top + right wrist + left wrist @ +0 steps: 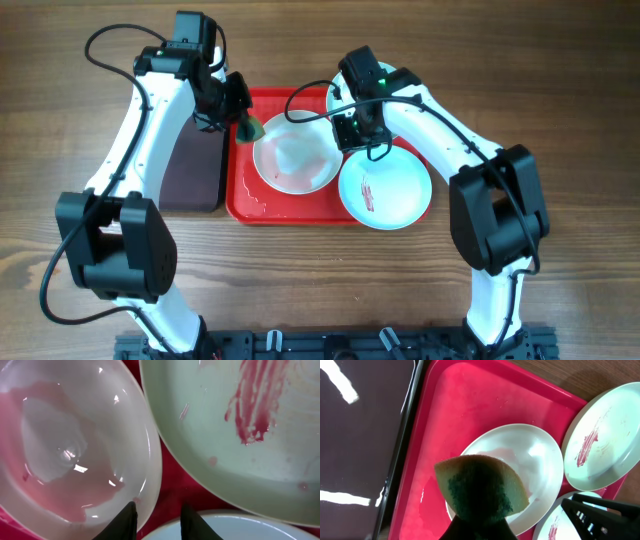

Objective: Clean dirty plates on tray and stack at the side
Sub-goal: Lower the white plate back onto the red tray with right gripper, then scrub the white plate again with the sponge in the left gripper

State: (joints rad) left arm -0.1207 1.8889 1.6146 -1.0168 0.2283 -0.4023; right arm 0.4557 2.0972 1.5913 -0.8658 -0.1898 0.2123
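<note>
Red tray [243, 196] carries white plate [295, 155] at centre, pink film on it. Your left gripper [243, 120] clamps sponge [480, 490] over plate's edge. Right gripper [160, 508] spread at opposite rim, gripping nothing. Wiping step, likely. Next: press sponge onto film, brace plate.

Overhead camera looks straight down on the whole table [560, 80], its near edge at the bottom. Left wrist camera looks down closely on the left side of the red tray [470, 400]. Right wrist camera sits very close over the white plate [60, 435]; all three views share it.
</note>
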